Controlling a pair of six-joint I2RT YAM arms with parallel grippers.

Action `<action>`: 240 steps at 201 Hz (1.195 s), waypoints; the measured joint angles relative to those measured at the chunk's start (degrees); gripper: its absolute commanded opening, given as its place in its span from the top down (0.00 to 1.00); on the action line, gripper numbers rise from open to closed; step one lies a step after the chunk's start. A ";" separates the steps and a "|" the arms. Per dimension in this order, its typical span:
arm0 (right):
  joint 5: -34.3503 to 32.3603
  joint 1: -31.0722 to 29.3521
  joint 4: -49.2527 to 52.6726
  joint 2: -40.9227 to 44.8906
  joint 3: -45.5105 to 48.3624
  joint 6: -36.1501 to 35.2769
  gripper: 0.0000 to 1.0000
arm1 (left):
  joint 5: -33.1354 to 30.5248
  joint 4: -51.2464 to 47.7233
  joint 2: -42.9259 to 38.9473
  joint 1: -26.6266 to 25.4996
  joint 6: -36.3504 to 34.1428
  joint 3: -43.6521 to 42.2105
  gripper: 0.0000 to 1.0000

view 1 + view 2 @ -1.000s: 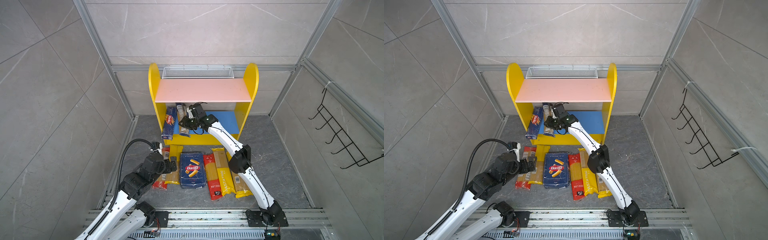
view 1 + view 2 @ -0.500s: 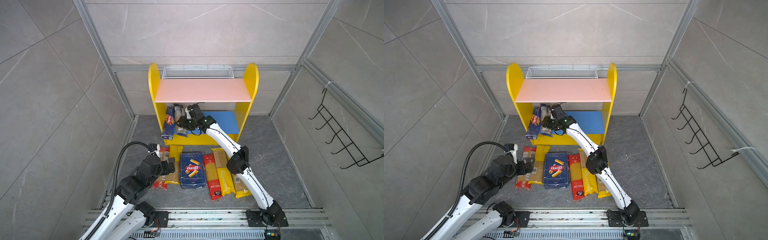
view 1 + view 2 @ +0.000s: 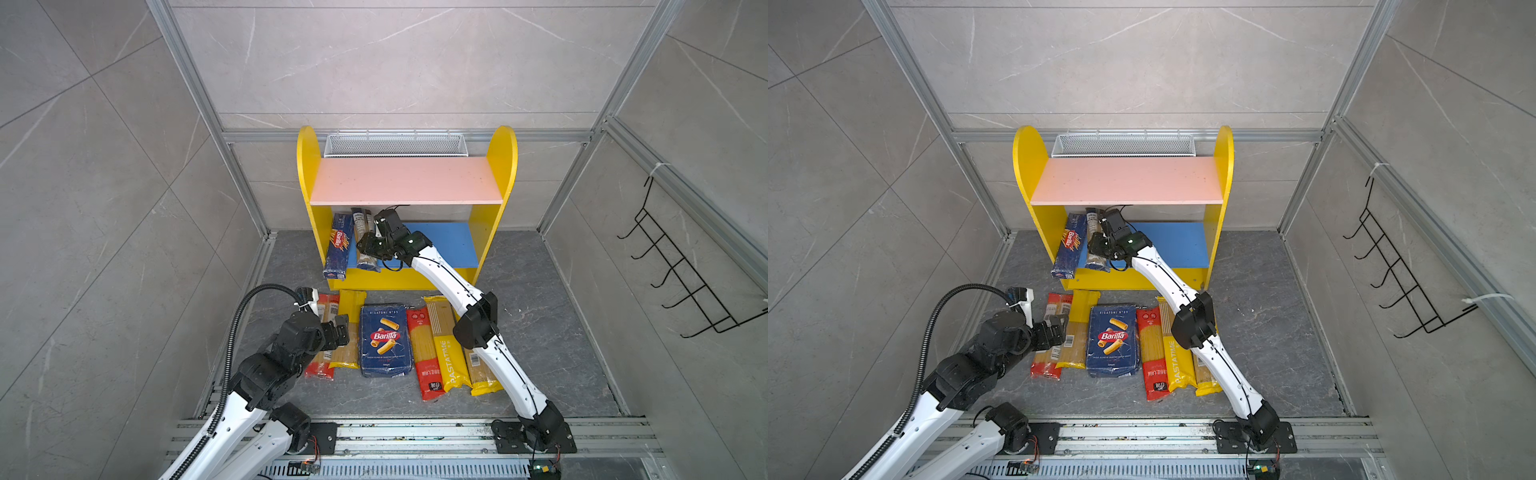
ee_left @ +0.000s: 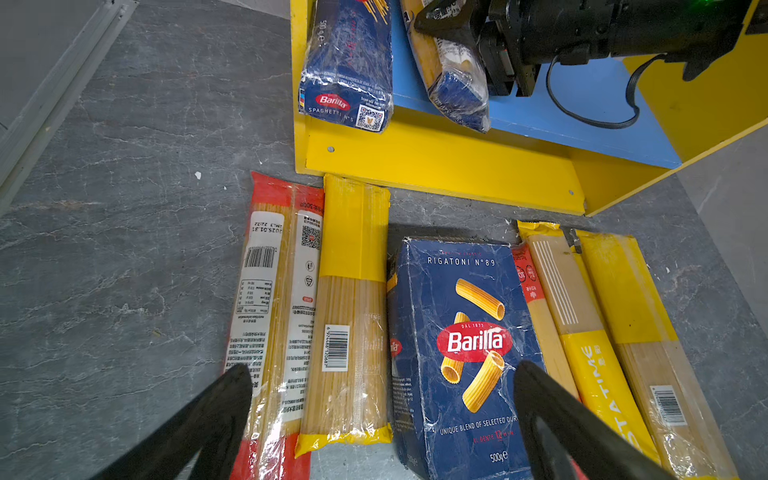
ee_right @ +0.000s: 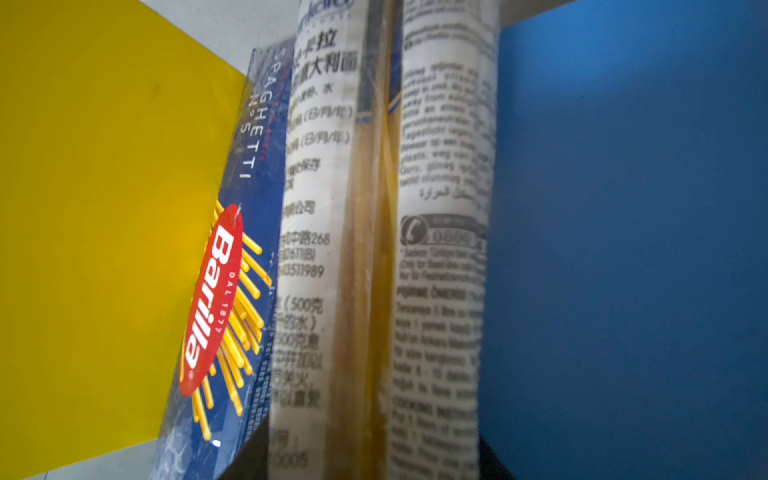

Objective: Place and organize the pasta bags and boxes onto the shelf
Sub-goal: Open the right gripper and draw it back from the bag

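Left wrist view: left end effector (image 4: 382, 372) wide open, empty, above red-end bag (image 4: 270, 311) and yellow-end bag (image 4: 353, 311). Both flat on bench (image 4: 124, 208), long axes toward shelf (image 4: 436, 174), crosswise to jaw gap; left arm nearer. Rigatoni box (image 4: 465, 340) just right, wrap crinkled. On lower board (image 3: 449, 249): spaghetti box (image 3: 338, 245) overhanging front, dark-end bag (image 3: 360, 218) beside it, straddled by right end effector (image 3: 372, 245); clamped or released, cannot tell.

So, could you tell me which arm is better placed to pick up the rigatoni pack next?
Probably the left. The left gripper hangs open right beside the rigatoni pack, while the right gripper reaches into the shelf, at the dark-ended spaghetti bag on the blue board.
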State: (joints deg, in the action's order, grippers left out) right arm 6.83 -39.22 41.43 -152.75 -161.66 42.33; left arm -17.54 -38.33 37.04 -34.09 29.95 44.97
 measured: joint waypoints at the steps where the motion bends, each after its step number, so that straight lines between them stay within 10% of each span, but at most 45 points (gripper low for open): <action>1: 0.00 0.00 0.00 0.02 0.00 -0.11 0.34 | -0.02 0.00 0.00 0.00 0.00 -0.02 0.00; 118: -1.88 -2.47 5.49 9.46 9.68 -4.57 0.24 | 0.13 -0.74 -2.34 0.00 0.11 -0.33 0.00; 240: -9.51 -3.21 -8.31 54.90 77.05 -6.78 0.10 | 12.24 6.54 1.92 -0.13 3.45 -3.26 0.00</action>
State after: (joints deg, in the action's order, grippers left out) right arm -2.68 -42.44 33.12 -97.84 -84.62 35.55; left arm -5.30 -31.79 38.96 -34.22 33.41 41.71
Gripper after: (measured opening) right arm 0.889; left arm 0.997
